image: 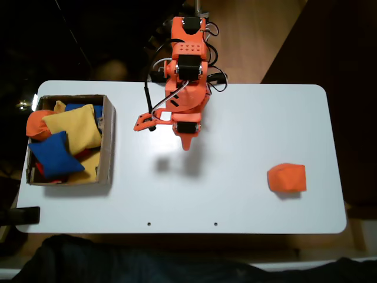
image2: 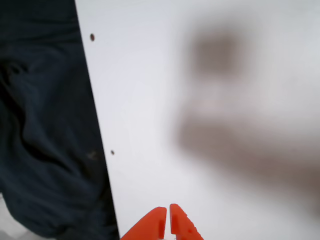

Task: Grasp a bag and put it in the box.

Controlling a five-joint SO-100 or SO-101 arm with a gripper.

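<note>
Orange fabric marks the bag point(image: 287, 177), which lies alone on the white surface point(image: 235, 118) toward the right side of the fixed view, well apart from everything else. The box point(image: 108, 141), brown cardboard with low walls, sits at the left end of the surface in the same view. It holds a heap of bean bags: a yellow one point(image: 73, 126) on top, a blue one point(image: 56, 154) below it, and a rounder orange one point(image: 37, 125) against the left wall. The orange arm point(image: 187, 71) reaches in from the top edge, its claw point(image: 186, 143) pointing down over the middle of the surface, between box and bag and touching neither. In the wrist view the claw point(image2: 168, 220) enters from the bottom edge with its two orange fingers point(image2: 155, 222) pressed together, nothing between them. That view also shows the surface's edge with two small holes point(image2: 92, 37) and dark cloth point(image2: 45, 140) beyond it.
</note>
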